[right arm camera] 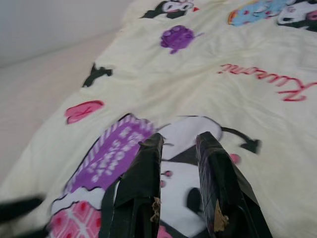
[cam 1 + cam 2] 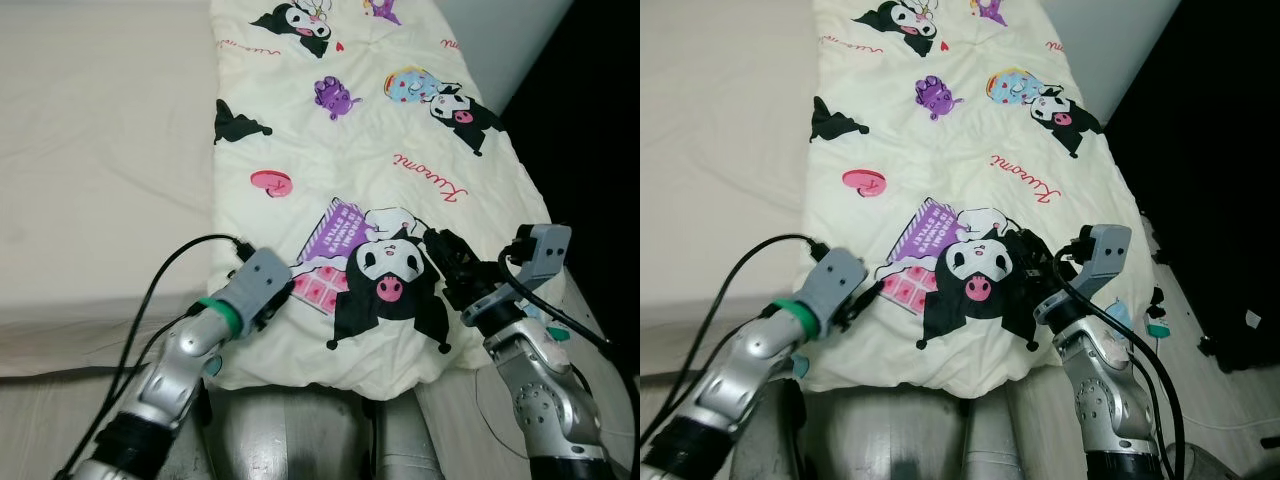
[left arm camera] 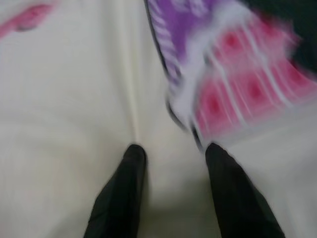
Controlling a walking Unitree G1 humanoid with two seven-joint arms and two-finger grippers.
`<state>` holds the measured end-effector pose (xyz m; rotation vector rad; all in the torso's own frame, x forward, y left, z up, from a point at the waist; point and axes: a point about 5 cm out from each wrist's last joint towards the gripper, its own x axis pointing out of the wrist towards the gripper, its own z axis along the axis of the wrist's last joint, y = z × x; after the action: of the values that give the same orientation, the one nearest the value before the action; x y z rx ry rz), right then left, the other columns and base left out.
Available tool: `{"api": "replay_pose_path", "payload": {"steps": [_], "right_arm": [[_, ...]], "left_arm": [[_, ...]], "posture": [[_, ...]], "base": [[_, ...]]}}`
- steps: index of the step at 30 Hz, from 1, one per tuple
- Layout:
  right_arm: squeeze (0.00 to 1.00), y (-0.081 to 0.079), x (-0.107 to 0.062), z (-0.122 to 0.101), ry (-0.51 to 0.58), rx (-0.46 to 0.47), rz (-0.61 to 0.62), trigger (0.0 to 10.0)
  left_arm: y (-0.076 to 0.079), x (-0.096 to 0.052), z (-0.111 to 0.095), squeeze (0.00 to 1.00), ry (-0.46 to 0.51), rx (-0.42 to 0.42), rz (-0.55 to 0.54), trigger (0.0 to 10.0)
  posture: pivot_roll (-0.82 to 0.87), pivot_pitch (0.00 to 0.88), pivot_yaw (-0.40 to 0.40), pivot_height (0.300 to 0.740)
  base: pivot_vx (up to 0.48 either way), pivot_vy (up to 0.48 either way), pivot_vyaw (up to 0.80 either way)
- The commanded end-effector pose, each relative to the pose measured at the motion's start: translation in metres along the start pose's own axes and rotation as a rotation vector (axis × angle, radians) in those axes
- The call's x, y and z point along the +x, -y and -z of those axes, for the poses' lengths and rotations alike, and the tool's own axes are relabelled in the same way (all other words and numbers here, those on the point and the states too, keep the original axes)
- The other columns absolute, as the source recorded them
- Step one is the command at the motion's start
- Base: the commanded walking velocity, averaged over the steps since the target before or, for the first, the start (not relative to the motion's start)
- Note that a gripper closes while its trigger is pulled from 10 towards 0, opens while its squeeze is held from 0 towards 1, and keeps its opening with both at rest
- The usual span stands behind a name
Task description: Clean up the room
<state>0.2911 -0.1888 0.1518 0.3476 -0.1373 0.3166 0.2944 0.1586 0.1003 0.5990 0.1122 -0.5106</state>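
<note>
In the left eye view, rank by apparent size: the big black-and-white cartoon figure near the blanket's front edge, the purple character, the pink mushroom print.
1. Big cartoon figure, clearly largest.
2. Pink mushroom print and purple character look about alike; the purple one lies farther from the camera, so no firm ranking.

Beige mattress (image 2: pixel 100 150), pale wall (image 2: pixel 520 40), light floor (image 2: pixel 1200 400)

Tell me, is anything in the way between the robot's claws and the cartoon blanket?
Nothing visible is. The left gripper and right gripper are both right over the blanket, fingers apart, with only its printed fabric beneath them.
</note>
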Motion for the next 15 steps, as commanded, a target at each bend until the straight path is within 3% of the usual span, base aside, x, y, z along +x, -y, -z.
{"api": "replay_pose_path", "payload": {"steps": [1,2,9,10,15], "right_arm": [[0.00,0.009,-0.005,0.007,-0.020,-0.015,0.047,10.0],[0.00,0.010,-0.004,0.010,-0.021,-0.012,0.056,10.0],[0.00,0.008,-0.001,0.013,-0.018,-0.012,0.062,10.0],[0.00,0.008,0.001,0.015,-0.016,-0.016,0.065,10.0],[0.00,0.009,0.002,0.016,-0.016,-0.024,0.067,10.0]], "left_arm": [[0.003,-0.012,0.019,0.00,-0.060,0.002,0.041,10.0],[-0.004,-0.025,0.034,0.00,-0.105,0.035,0.031,10.0],[-0.014,-0.045,0.057,0.00,-0.185,0.070,0.016,10.0],[-0.013,-0.054,0.068,0.00,-0.229,0.097,0.050,10.0],[-0.013,-0.055,0.071,0.00,-0.243,0.094,0.045,10.0]], "posture": [[-0.02,0.151,-0.034,0.530],[0.00,0.151,-0.033,0.530],[0.00,0.150,-0.033,0.530],[0.01,0.148,-0.036,0.530],[0.00,0.145,-0.034,0.530]], "base": [[0.000,0.000,0.00],[0.000,0.000,0.00],[0.000,0.000,0.00],[0.000,0.000,0.00],[0.000,0.000,0.00]]}}
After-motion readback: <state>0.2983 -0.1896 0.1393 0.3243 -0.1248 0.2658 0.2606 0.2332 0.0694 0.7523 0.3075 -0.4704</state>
